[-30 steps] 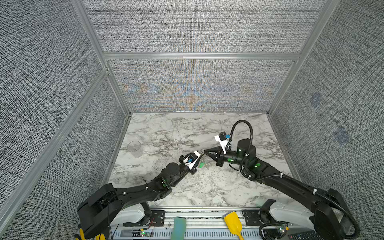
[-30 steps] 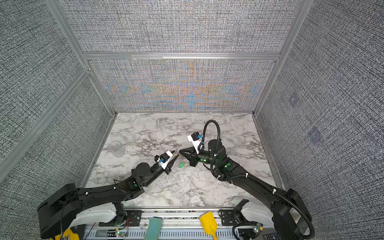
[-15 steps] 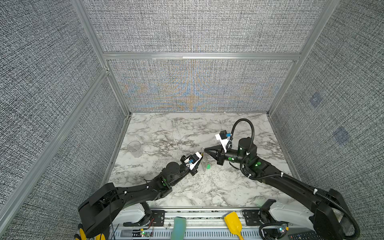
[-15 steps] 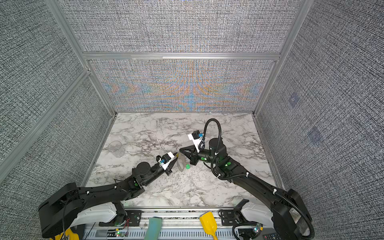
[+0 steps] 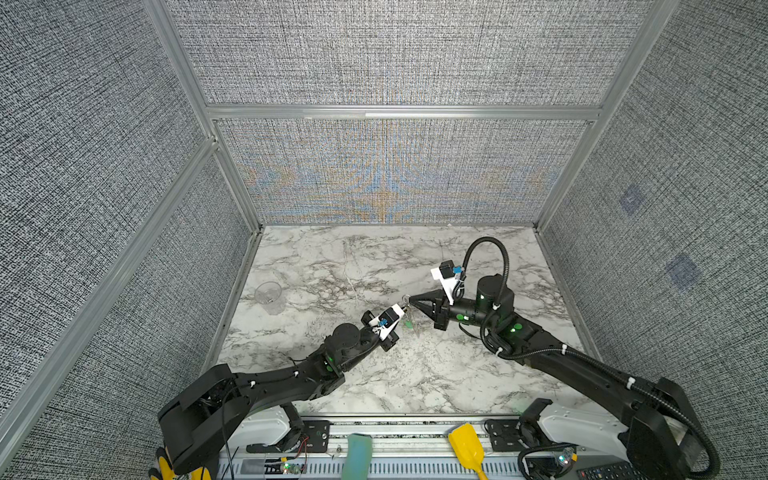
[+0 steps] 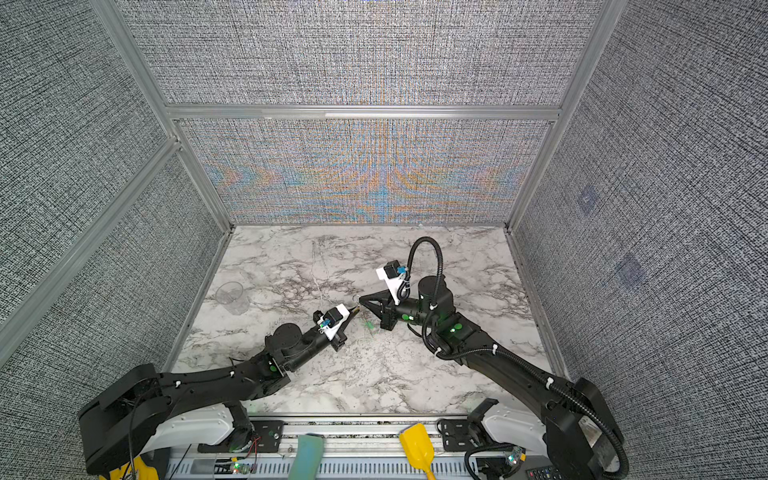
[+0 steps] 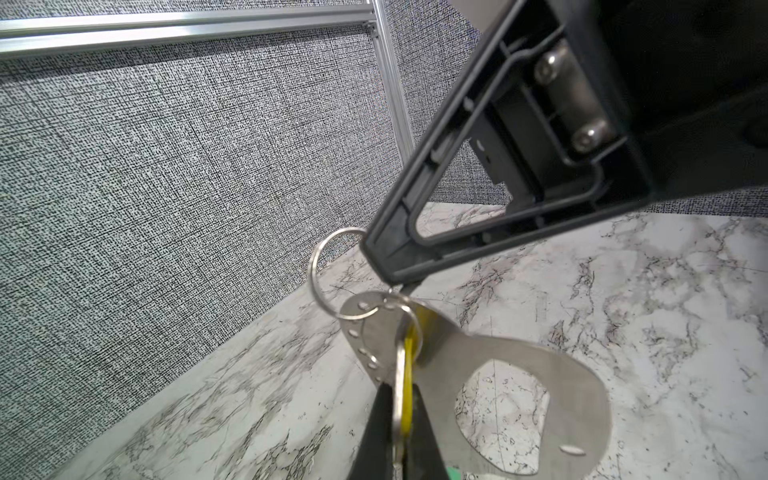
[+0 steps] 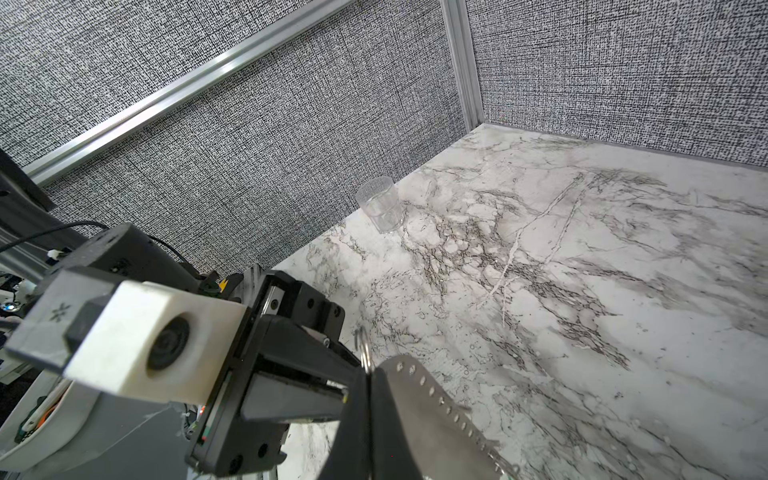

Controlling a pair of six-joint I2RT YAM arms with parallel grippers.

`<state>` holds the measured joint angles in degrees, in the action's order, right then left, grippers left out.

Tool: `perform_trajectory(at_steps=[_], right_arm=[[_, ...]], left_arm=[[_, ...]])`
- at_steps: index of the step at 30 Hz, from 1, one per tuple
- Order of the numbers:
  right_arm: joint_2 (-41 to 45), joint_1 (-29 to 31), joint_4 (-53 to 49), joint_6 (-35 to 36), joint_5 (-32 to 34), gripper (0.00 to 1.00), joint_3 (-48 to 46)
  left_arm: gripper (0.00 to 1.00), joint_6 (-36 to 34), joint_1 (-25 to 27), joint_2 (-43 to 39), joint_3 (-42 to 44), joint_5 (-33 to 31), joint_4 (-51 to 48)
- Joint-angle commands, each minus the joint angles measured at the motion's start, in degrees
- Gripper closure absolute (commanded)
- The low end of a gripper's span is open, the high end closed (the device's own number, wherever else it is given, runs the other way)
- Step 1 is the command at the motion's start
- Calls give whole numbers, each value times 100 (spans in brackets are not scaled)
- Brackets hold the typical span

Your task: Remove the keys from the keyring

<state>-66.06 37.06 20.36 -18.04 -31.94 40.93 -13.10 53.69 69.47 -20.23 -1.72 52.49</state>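
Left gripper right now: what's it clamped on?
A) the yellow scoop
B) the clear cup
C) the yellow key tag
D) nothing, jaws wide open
C: in the left wrist view the left gripper is shut with the yellow key tag pinched in it, right beside the keyring.

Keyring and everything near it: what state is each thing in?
keyring: lifted, in the right gripper.
right gripper: shut on the keyring.
left gripper: shut on the yellow key.
yellow key: on its ring, pinched.
green key: hanging under the keyring.
clear cup: upright on the table.
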Motion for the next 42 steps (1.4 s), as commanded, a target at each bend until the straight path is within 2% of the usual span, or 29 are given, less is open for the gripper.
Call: perform_trajectory(at_steps=[1,22,42], right_arm=[[69,-23,341,-33,-71,100,-32],[236,-101,1276,1,-582,100,-525],[190,-100,1513,-38,-1155,100,-589]], left_arm=[[100,-17,-91,-95,54,232,22],[100,159,-912,-119,-283,1912,-843],[100,141,-1376,-13,-523,2616,-1169]])
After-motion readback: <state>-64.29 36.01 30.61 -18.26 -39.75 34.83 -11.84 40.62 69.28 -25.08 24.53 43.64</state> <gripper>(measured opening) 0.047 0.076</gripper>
